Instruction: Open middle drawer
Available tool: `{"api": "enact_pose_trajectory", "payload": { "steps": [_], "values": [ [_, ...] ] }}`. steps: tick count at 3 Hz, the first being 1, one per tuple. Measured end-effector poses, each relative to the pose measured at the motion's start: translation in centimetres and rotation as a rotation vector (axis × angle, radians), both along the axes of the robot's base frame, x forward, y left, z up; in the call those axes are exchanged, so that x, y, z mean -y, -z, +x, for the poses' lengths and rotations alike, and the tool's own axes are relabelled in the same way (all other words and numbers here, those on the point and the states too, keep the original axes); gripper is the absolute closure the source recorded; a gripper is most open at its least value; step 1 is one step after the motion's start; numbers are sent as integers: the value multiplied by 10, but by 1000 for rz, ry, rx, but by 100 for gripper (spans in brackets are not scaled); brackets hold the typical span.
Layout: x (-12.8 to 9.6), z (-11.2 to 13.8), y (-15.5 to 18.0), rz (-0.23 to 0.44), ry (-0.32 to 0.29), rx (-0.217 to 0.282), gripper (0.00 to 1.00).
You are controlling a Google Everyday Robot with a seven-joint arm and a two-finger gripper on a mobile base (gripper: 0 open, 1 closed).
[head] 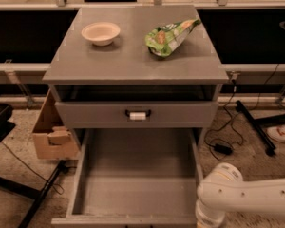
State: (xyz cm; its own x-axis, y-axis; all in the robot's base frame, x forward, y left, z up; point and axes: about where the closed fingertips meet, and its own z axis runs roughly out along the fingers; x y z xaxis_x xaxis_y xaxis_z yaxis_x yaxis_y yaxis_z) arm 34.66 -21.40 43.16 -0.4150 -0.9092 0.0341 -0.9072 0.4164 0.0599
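The middle drawer [137,175] of the grey cabinet [133,61] is pulled far out towards me. Its grey inside holds nothing. Its front edge [123,220] runs along the bottom of the view, and its handle is cut off there. My white arm [247,198] comes in from the lower right and bends down at the drawer's front right corner [206,217]. The gripper at its end is at the bottom edge of the view. The taller drawer above [135,114] has a white tag on its handle. The lowest drawer is hidden.
A cream bowl [100,33] and a green snack bag [170,34] lie on the cabinet top. A cardboard box [50,129] stands left of the cabinet. Black cables [223,146] and a stand leg [254,125] lie on the floor at the right.
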Motion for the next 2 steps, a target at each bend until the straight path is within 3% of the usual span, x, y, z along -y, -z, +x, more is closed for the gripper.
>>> {"api": "enact_pose_trajectory", "payload": {
  "steps": [1,2],
  "values": [
    [4,-14,-2,-6,7,-11,100],
    [7,-26,-4,-12,17,-20,86]
  ]
}}
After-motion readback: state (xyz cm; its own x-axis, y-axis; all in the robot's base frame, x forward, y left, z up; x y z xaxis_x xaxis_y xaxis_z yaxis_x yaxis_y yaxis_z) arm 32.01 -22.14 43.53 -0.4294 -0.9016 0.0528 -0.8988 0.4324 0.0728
